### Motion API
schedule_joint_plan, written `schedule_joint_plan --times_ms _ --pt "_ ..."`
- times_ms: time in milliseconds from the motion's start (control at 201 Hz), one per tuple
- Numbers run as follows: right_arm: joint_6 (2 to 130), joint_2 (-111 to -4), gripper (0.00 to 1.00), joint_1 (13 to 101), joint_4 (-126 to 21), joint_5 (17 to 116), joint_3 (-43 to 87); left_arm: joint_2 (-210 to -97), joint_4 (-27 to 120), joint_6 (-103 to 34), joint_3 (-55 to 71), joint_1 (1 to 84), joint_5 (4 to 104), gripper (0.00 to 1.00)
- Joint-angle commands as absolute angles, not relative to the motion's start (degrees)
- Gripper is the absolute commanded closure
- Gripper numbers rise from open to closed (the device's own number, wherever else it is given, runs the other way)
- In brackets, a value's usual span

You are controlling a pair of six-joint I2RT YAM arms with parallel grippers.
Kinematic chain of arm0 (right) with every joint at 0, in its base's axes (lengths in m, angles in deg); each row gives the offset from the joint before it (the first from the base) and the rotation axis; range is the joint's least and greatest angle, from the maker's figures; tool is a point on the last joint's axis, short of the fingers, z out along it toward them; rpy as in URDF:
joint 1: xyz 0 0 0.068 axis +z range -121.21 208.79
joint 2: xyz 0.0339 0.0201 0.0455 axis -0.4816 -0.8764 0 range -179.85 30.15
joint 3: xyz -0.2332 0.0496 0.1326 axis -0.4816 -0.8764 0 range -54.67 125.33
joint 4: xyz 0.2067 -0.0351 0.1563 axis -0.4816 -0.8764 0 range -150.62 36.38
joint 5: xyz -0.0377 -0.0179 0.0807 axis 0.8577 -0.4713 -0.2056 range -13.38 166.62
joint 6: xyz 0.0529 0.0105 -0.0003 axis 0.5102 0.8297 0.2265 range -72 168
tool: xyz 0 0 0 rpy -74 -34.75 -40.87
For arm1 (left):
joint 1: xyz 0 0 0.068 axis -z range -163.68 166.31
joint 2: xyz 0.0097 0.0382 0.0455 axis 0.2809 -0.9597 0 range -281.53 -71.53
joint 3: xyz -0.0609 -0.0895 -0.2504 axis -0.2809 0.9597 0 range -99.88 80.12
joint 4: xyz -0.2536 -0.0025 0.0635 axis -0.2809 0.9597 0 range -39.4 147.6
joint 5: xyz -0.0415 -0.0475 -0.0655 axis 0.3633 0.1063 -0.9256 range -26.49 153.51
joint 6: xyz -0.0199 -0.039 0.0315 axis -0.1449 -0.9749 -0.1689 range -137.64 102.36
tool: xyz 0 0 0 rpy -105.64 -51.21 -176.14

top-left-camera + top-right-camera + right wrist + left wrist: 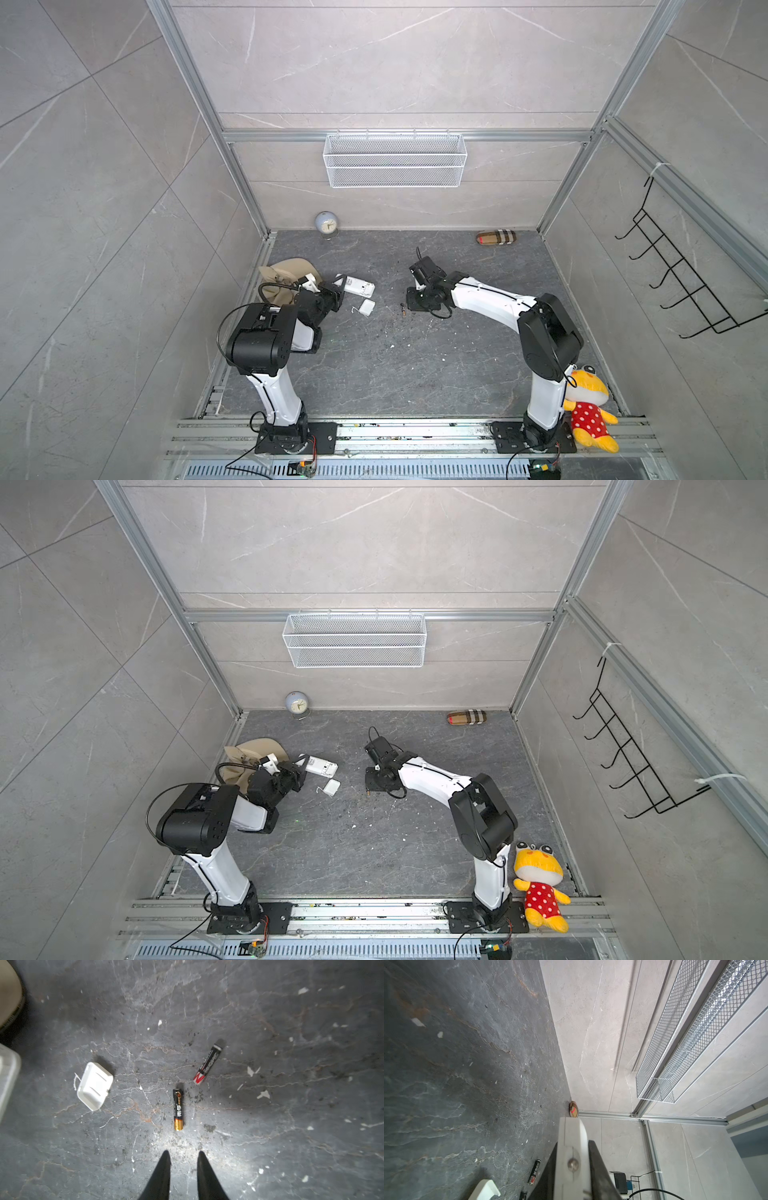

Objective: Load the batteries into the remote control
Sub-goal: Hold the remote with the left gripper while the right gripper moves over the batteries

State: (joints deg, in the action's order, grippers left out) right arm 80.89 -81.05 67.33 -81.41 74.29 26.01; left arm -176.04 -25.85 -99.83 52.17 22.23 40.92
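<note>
The white remote control (358, 286) (322, 766) sits tilted just above the dark floor, and my left gripper (338, 291) (572, 1167) is shut on its end. In the left wrist view its white edge (572, 1147) stands between the two dark fingers. Two batteries lie on the floor: a gold-tipped one (178, 1109) and a red-tipped one (207, 1064). A top view shows only one battery (402, 309). My right gripper (184, 1155) (411, 301) hangs over the floor just short of the gold-tipped battery, open by a narrow gap and holding nothing. The detached white back cover (94, 1085) (366, 308) lies beside the remote.
A beige hat (286, 278) lies behind the left arm. A round clock (326, 224) and a plaid case (496, 238) stand by the back wall. A wire basket (395, 160) hangs above, a hook rack (681, 266) on the right wall. A plush toy (590, 407) leans by the right arm's base.
</note>
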Motion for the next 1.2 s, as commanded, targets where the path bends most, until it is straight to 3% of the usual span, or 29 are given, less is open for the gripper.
schedule_joint_plan --times_ms 0,314,692,916,1200 --pt "78.6 -83.6 0.75 67.4 -85.5 76.2 29.3 -177.0 -30.4 -94.3 52.1 22.1 38.1 0.97" --pt "82.4 -90.1 0.72 67.1 -90.6 79.5 39.1 -178.5 -30.4 -91.4 51.8 22.6 34.2 0.97" --pt "77.3 -100.2 0.71 66.0 -102.8 82.2 55.4 -178.1 -30.4 -90.8 52.5 22.7 33.9 0.96" --pt "78.0 -97.8 0.75 66.7 -99.0 77.1 50.3 -178.5 -30.4 -91.3 52.5 22.8 33.9 0.97" --pt "77.8 -97.0 0.75 69.1 -98.3 78.2 46.8 -178.6 -30.4 -91.4 52.5 22.8 33.9 0.97"
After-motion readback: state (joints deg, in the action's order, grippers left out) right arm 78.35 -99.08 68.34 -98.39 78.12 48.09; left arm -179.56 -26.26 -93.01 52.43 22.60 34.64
